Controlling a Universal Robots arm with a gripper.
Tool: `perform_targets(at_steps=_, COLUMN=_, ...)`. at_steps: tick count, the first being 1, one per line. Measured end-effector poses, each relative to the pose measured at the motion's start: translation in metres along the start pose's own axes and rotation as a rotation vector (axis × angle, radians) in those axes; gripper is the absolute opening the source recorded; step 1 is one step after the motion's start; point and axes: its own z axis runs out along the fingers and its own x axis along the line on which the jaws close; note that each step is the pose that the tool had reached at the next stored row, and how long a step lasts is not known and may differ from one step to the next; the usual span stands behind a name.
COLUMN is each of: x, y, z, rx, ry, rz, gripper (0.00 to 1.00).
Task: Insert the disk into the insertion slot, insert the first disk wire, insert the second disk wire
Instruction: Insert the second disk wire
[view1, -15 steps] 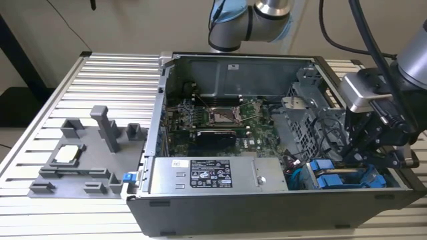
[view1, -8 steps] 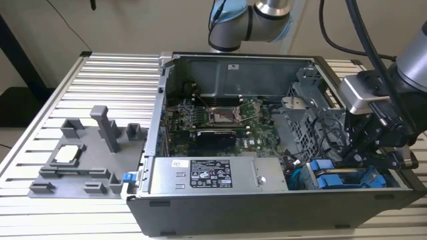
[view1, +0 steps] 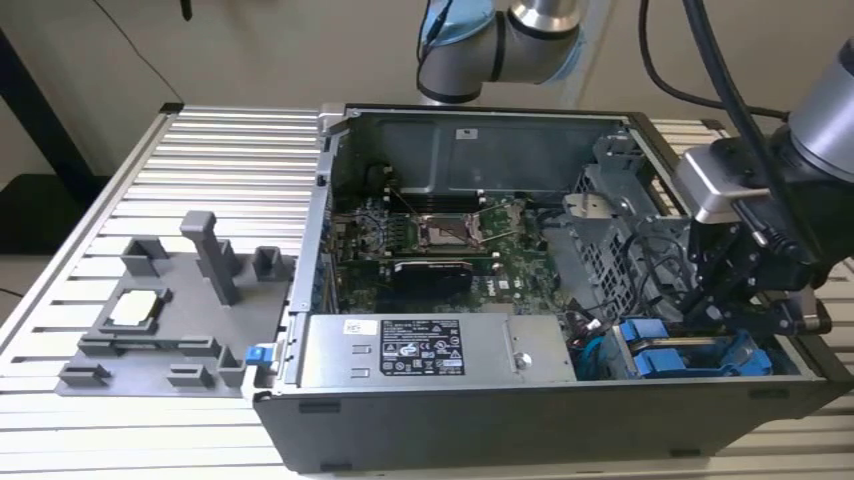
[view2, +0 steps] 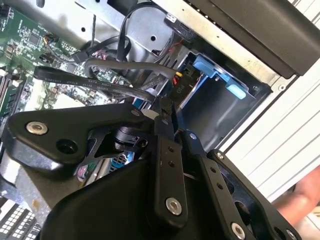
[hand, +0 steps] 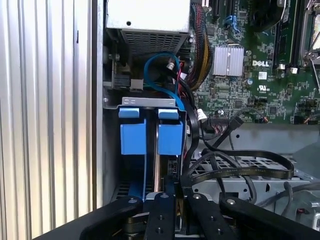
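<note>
My gripper (view1: 705, 305) reaches down into the open computer case at the exterior view's right, right over the grey metal drive cage. Two blue disk carriers (hand: 150, 135) sit side by side in the insertion slot (hand: 150, 102); in the exterior view the carriers (view1: 667, 355) lie just below the gripper. The fingers (hand: 162, 205) stand close together. A flat black disk wire (hand: 240, 170) loops from the cage top to the gripper (hand: 175, 192), and in the second wrist view this wire (view2: 90, 82) ends at the fingertips (view2: 164, 112). The connector itself is hidden between them.
The case holds the motherboard (view1: 427, 235), the power supply (view1: 427, 350) and loose cables (view1: 641, 260) beside the cage. A grey fixture tray (view1: 147, 320) with upright posts stands on the slatted table (view1: 200, 150) at the exterior view's left. A pinkish blur (view2: 300, 200) shows outside the case wall.
</note>
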Motion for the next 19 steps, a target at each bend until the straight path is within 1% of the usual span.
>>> perform_targets(at_steps=13, x=0.0005, y=-0.0004, z=0.0063, rx=0.0004, ry=0.0013, rz=0.007, gripper=0.16)
perform_targets(at_steps=19, x=0.0005, y=-0.0003, z=0.0078, rx=0.0005, ry=0.0013, rz=0.007, gripper=0.16)
